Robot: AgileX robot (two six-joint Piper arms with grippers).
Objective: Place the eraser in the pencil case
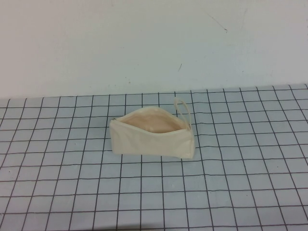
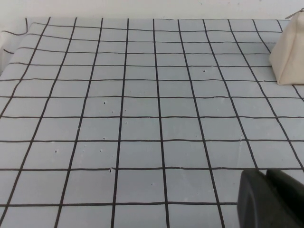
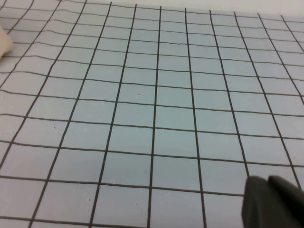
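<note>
The pencil case (image 1: 153, 135) is a cream-white wedge-shaped pouch that lies mid-table in the high view. Its zip mouth is open and shows the peach lining, and its loop strap (image 1: 183, 109) is at the right end. One end of it also shows in the left wrist view (image 2: 289, 52), and a sliver shows in the right wrist view (image 3: 4, 43). The eraser is not visible in any view. My left gripper (image 2: 266, 173) hangs over bare grid mat well away from the pouch, its dark fingers pressed together and empty. My right gripper (image 3: 268, 179) is the same, over bare mat on the other side.
A grey mat with a black grid (image 1: 231, 183) covers the table. A plain white wall (image 1: 154, 43) stands behind it. Neither arm shows in the high view.
</note>
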